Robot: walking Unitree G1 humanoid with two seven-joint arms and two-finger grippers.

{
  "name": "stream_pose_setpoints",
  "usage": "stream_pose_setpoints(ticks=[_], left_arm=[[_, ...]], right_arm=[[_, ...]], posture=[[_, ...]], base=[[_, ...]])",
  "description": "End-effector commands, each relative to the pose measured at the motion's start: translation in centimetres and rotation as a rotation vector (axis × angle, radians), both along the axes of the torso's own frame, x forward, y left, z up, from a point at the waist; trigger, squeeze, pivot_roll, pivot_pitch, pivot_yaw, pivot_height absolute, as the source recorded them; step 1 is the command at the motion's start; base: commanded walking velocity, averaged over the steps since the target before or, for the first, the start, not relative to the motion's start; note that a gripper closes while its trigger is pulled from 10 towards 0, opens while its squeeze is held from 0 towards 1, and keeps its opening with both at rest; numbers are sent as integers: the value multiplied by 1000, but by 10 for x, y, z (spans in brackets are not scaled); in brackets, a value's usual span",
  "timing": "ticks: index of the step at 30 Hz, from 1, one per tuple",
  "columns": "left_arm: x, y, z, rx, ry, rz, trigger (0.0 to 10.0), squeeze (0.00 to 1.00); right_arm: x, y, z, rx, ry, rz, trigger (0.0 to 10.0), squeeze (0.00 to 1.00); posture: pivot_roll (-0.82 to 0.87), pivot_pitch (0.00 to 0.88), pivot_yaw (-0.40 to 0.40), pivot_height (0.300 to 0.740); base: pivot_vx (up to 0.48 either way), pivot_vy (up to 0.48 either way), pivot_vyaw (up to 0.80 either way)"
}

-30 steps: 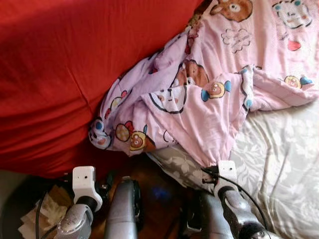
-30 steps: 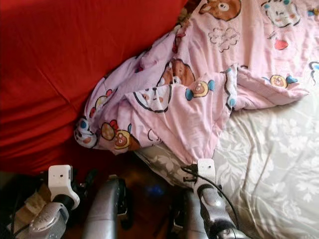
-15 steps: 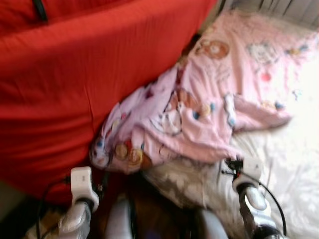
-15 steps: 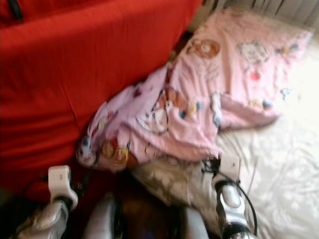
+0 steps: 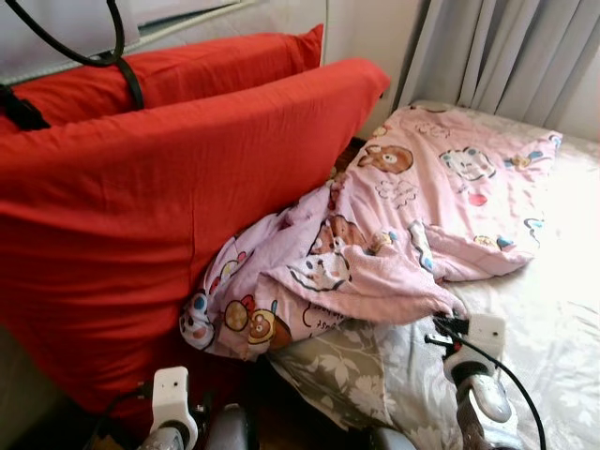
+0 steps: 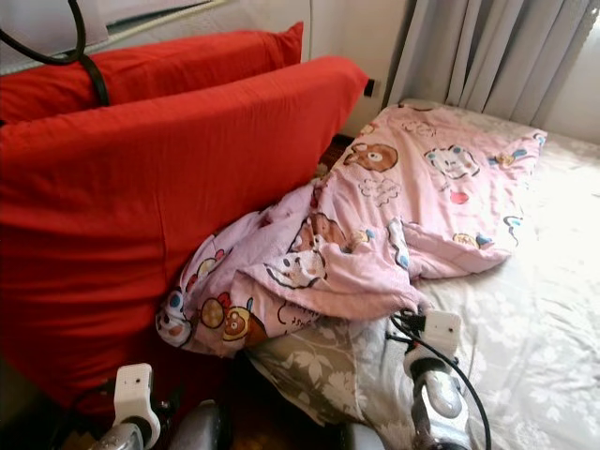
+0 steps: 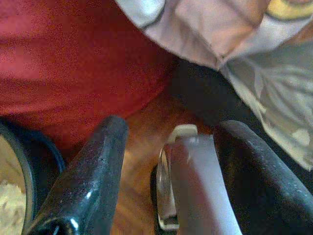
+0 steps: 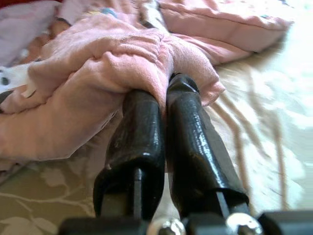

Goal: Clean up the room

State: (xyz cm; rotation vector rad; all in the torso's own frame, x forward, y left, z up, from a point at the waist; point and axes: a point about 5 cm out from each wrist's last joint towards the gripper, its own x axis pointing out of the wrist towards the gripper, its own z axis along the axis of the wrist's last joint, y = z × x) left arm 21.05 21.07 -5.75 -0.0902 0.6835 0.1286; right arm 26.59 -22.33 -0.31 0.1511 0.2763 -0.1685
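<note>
Soft matt pink cloth blanket [image 5: 412,216], matt red fabric cushions [image 5: 141,206], glossy black tool fingers [image 8: 190,142]

Pink blanket [image 5: 412,216], printed with cartoon bears and other animal figures, is lying rumpled across a bed [image 5: 525,375] covered in a pale floral sheet. Its far portion is spreading fairly flat toward the grey curtains, while its near portion is bunching into thick folds and spilling over the bed's edge beside a large red cushion [image 5: 141,216], against which it is pressing. One folded corner of the blanket is being pinched by the right end effector [image 8: 164,98], whose two black fingers are closing together on the fabric; the exact depth of the pinch appears shallow, though folds are obscuring it.
</note>
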Motion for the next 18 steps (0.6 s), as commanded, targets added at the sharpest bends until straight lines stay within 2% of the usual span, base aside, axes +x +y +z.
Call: stream_pose_setpoints(ticks=[1, 2, 9, 15, 18], left_arm=[[-4, 4, -3, 17, 25, 7, 10000, 0], [-11, 5, -8, 24, 68, 5, 10000, 0], [-20, 4, -15, 17, 122, 13, 10000, 0], [-35, 8, -21, 7, 165, 19, 10000, 0], [-39, 9, -24, 10, 189, 25, 10000, 0]], right_arm=[[-4, -6, -3, 6, 28, -35, 10000, 0], [-8, -8, -9, 8, 70, -57, 10000, 0], [-24, -10, -26, 28, 184, -88, 10000, 0], [-37, -4, -40, 41, 283, -80, 10000, 0], [-53, 3, -54, 39, 389, -66, 10000, 0]], posture=[[-18, 0, -38, 673], [-18, 0, -41, 683], [-4, 0, -48, 718], [4, 0, -55, 740], [2, 0, -56, 740]], base=[[0, 0, 0], [0, 0, 0], [0, 0, 0], [0, 0, 0], [0, 0, 0]])
